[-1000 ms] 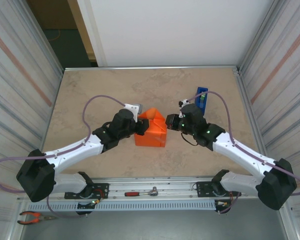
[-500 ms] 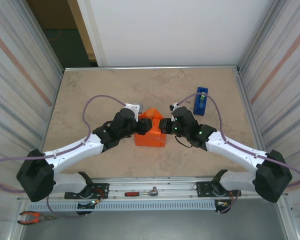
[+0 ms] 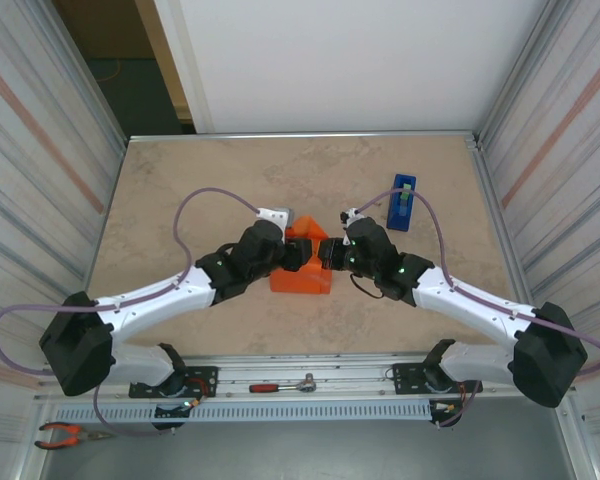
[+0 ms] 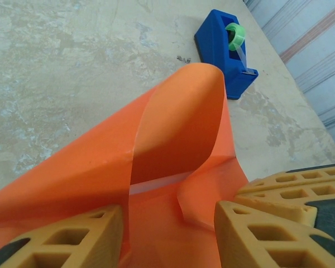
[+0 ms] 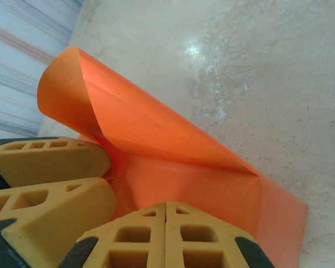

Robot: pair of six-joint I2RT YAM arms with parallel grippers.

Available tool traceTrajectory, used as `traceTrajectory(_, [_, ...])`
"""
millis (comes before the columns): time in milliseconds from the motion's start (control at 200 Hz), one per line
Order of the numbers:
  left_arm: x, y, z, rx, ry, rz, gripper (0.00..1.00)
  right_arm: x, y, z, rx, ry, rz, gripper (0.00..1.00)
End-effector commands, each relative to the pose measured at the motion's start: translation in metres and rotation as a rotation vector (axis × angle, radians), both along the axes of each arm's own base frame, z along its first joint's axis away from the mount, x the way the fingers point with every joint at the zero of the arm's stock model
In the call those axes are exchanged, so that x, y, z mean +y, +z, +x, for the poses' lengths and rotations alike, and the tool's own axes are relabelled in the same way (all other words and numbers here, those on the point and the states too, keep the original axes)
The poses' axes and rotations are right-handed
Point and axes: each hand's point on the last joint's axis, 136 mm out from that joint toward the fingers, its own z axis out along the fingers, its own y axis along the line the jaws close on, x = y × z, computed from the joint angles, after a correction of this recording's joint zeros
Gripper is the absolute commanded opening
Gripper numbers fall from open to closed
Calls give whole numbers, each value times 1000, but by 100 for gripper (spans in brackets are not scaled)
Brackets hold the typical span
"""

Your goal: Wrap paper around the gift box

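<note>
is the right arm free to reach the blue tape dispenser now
Probably yes: the tape dispenser stands on bare table just beyond the right gripper, nothing between. That gripper is shut at the paper, so it must open first.

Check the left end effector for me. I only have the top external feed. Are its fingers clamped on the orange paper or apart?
Observer: Apart. The left wrist view shows the left end effector with its fingers spread. The paper lies loose between them and doesn't look pinched.
Operator: Right one?
Observer: The right end effector is shut, fingertips pressed together right at the paper.
Operator: Any tape on the seam yet?
Observer: No. The left wrist view shows no tape along the fold, just below where the paper curls up.
</note>
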Motion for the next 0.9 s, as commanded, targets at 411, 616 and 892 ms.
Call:
traceTrajectory(411, [31,-83,-21,-19,42,380,46,-19,31,6,8,8,42,0])
traceTrajectory(616, [31,-98,-21,-19,40,448,45,-37,49,35,22,-30,92,0])
traceTrajectory(892, [34,-107,-24,-25,45,502,44,-25,41,72,89,-7,92,0])
